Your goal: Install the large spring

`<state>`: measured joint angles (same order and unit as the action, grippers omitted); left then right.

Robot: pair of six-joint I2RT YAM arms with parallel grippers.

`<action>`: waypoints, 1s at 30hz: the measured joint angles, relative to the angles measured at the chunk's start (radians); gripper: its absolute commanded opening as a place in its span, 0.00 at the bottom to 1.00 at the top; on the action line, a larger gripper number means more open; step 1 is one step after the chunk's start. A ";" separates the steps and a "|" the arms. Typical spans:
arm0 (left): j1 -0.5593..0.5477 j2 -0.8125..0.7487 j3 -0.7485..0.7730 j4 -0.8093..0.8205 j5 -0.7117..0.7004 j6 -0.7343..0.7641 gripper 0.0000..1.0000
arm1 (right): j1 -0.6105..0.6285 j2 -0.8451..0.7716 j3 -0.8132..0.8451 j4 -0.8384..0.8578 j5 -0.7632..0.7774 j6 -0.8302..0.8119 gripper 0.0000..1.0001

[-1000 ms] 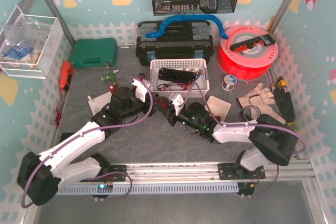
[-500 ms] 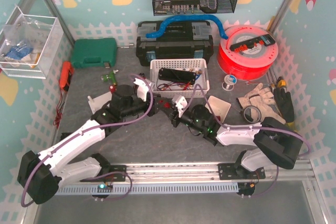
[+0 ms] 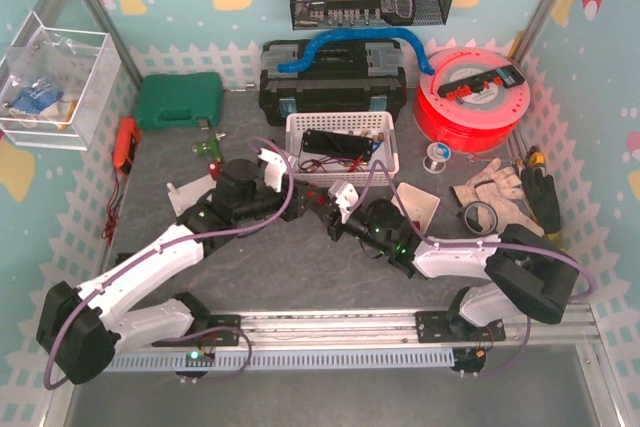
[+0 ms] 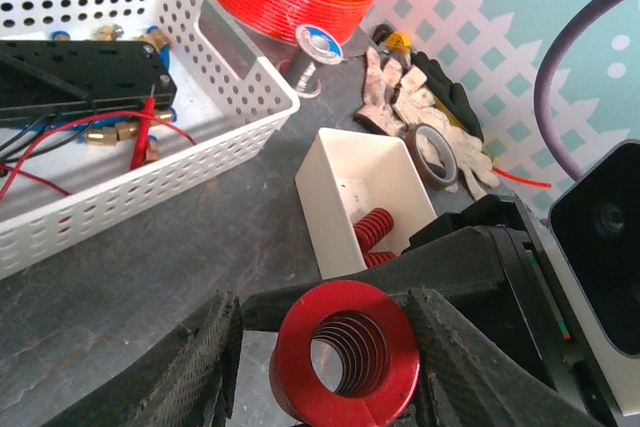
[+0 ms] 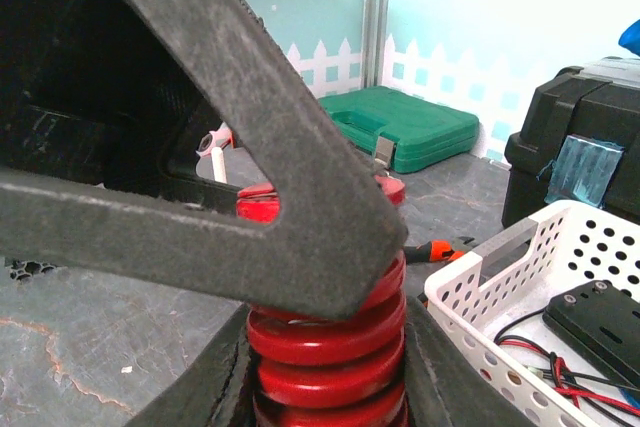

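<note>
One large spring: large spring (image 4: pixel 345 352) is held between both grippers above the table's middle, near the white basket (image 3: pixel 300 129).
Left gripper (image 4: pixel 330 347): partly open, fingers closing around the coil.
Right gripper (image 5: pixel 320 337): clamped on the same coil.
Progress: spring gripped, not yet installed; its seat isn't visible.
Spare springs: two small ones in one white bin (image 4: pixel 340 162).

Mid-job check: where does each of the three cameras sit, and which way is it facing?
Top external: high behind the bases, looking down on both arms.
Left wrist: on the left gripper, facing down the large spring toward the white basket.
Right wrist: on the right gripper, low, facing the green case.
Shared: both wrist views show the spring and the basket.
</note>
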<state>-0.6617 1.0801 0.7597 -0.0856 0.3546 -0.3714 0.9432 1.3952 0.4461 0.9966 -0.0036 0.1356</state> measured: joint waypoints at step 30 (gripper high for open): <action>0.185 -0.075 -0.007 -0.049 -0.620 -0.074 0.00 | -0.001 -0.311 0.183 -0.547 0.200 -0.021 0.99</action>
<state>-0.4767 1.0050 0.7528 -0.1349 -0.2657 -0.4450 0.9424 1.0843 0.6292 0.4492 0.1963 0.1143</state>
